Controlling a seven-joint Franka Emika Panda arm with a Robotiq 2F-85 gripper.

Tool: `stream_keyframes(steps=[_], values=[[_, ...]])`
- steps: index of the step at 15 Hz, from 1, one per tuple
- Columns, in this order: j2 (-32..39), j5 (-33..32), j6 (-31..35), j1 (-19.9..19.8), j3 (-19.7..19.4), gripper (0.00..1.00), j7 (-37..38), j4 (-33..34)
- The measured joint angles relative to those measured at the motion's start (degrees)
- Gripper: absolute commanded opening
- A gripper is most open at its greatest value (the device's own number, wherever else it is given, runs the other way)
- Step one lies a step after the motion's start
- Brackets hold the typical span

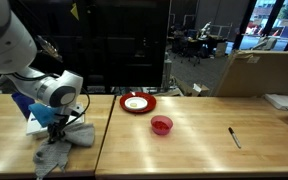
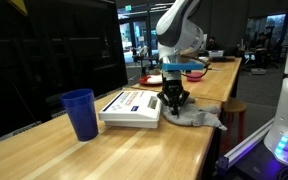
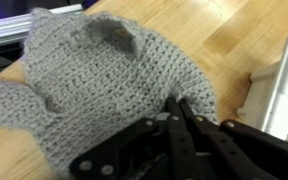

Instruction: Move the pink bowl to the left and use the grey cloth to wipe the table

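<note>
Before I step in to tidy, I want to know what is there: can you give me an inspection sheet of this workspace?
Surface: wooden table, with a seam between two tops.
Job's things: pink bowl upright, standing alone; grey cloth bunched under the end effector.
Clutter: red plate, pen, white box, blue cup.
Grippers: end effector shut, pinching the grey cloth's edge.
Cables: nothing seen on the table.
Surroundings: cardboard box, office desks behind.

Cloth [image 3: 104, 70] lay on table [image 1: 204, 140] under fingers [image 3: 187, 128], spreading ahead of them; box [image 3: 284, 90] stood just beside, bowl [image 1: 162, 125] & plate [image 1: 137, 103] well apart.
</note>
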Motion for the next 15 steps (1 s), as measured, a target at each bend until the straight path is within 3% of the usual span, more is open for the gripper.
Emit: stream_keyframes(steps=[15], values=[[6.0,0.0,-3.6,2.1,2.8,0.01,-3.0,6.2]])
